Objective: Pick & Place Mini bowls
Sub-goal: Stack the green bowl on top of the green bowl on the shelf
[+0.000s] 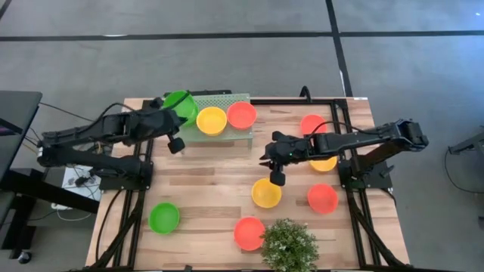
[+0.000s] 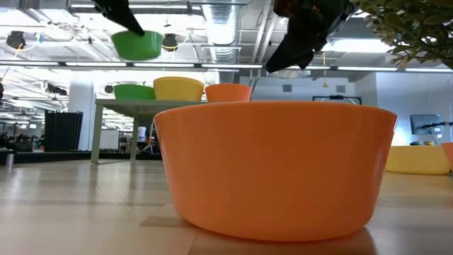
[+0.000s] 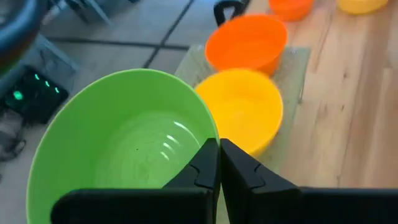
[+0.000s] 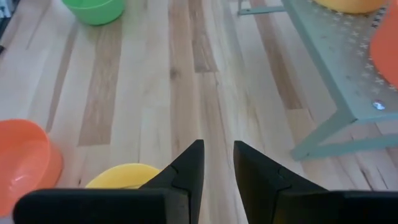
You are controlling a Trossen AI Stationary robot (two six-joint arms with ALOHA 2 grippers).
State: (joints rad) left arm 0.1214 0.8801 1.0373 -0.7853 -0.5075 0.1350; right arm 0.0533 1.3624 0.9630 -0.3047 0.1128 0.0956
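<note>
A small bushy plant (image 1: 288, 243) stands at the near edge of the wooden table (image 1: 204, 174), touching a red-orange bowl (image 1: 249, 232) just to its left. A pale green perforated stand (image 1: 227, 130) sits at the far edge and carries a yellow bowl (image 1: 212, 120) and a red-orange bowl (image 1: 242, 115) side by side, both mouth up. The left gripper (image 3: 219, 163) is above the stand's left end with its jaws pinched on the rim of a green bowl (image 1: 180, 103), which it holds off the surface beside the yellow one; the low view shows this bowl in the air above the stand, and the left wrist view shows it tilted, its open mouth facing partly toward the camera. The right gripper (image 4: 217, 163) hovers over bare wood between the stand and a yellow bowl on the table (image 1: 265, 193), fingers a little apart and holding nothing. Around the right arm lie 3 more bowls: a red-orange one (image 1: 312, 124) near the far right corner, a yellow one (image 1: 324, 162) partly hidden under the arm, and a red-orange one (image 1: 322, 198) nearer the front. Another green bowl (image 1: 164, 217) rests alone at the near left, mouth up. Being round, the bowls show no long axis.
</note>
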